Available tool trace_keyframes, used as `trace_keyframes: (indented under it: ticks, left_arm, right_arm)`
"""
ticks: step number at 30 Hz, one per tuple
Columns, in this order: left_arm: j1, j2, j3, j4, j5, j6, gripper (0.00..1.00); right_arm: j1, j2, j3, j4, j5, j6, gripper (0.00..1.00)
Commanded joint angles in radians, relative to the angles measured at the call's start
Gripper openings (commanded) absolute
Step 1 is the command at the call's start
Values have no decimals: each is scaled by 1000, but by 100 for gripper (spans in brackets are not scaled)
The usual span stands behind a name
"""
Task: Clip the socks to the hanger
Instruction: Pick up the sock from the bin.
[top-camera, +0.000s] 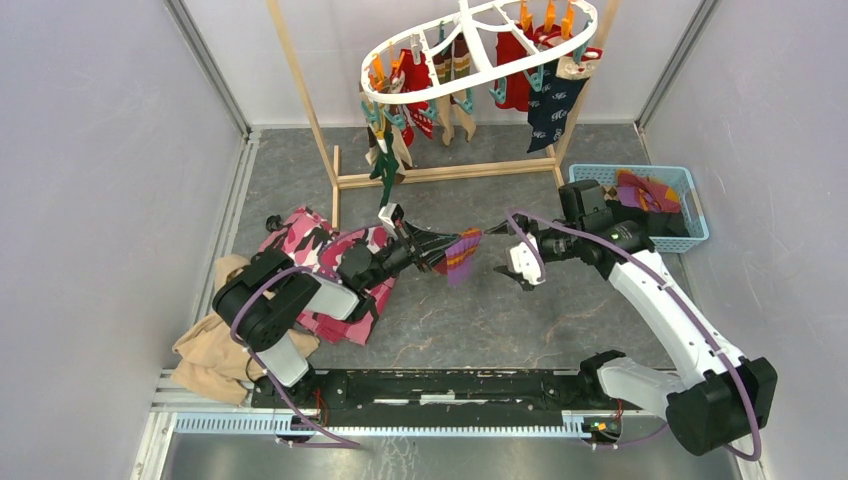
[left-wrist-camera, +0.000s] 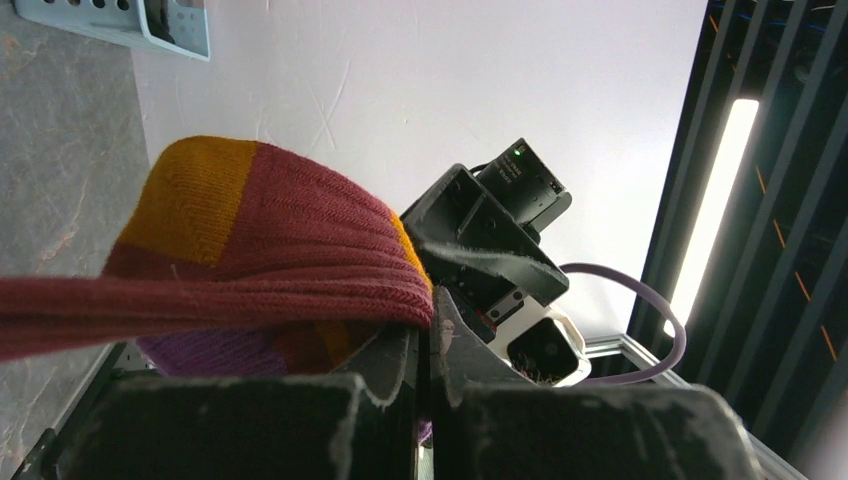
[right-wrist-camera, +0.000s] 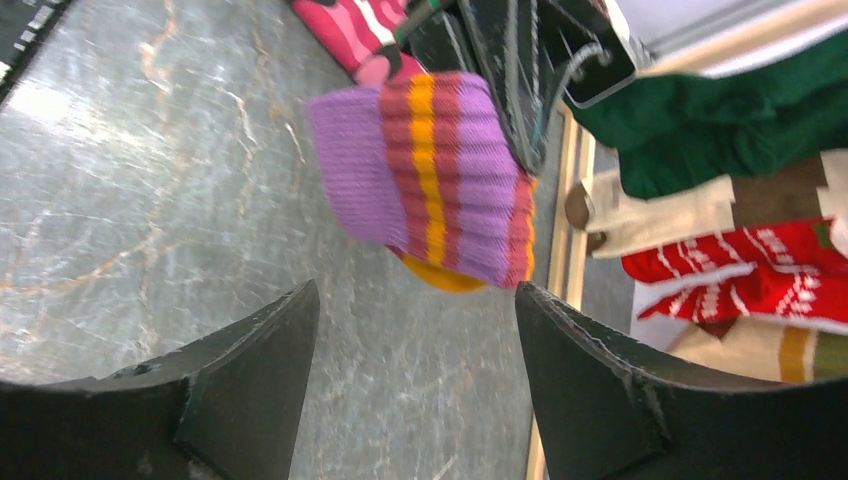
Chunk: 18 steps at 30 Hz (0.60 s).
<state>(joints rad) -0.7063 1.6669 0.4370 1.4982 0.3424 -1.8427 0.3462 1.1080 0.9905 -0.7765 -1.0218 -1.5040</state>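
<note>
My left gripper (top-camera: 432, 252) is shut on a purple-maroon sock with yellow stripes (top-camera: 462, 255), held above the floor in the middle of the scene. In the left wrist view the sock (left-wrist-camera: 260, 250) drapes over the closed fingertips (left-wrist-camera: 432, 330). My right gripper (top-camera: 520, 265) stands open just right of the sock, apart from it. In the right wrist view the sock (right-wrist-camera: 430, 170) hangs ahead of the spread jaws (right-wrist-camera: 415, 300), with nothing between them. The white oval hanger (top-camera: 480, 45) hangs at the back from the rack, with several socks (top-camera: 548, 105) clipped to it.
A wooden pole rack (top-camera: 340, 180) carries the hanger. A blue basket (top-camera: 690, 180) at the right holds more socks. A pink camouflage cloth (top-camera: 320, 245) and a tan cloth (top-camera: 205, 355) lie at the left. Green (right-wrist-camera: 720, 120) and red (right-wrist-camera: 740, 275) hanging socks show in the right wrist view.
</note>
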Motion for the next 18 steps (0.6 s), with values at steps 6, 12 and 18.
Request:
trace_keyframes:
  ticks: [6, 12, 18]
  left_arm:
    - [5, -23, 58, 221, 12, -68, 2]
    - [5, -47, 79, 173, 18, -25, 2]
    - [4, -50, 91, 146, 29, -4, 2]
  right_arm:
    - [1, -49, -44, 264, 169, 312, 72]
    - [25, -19, -72, 315, 68, 426, 65]
    - [58, -30, -71, 351, 23, 486, 59]
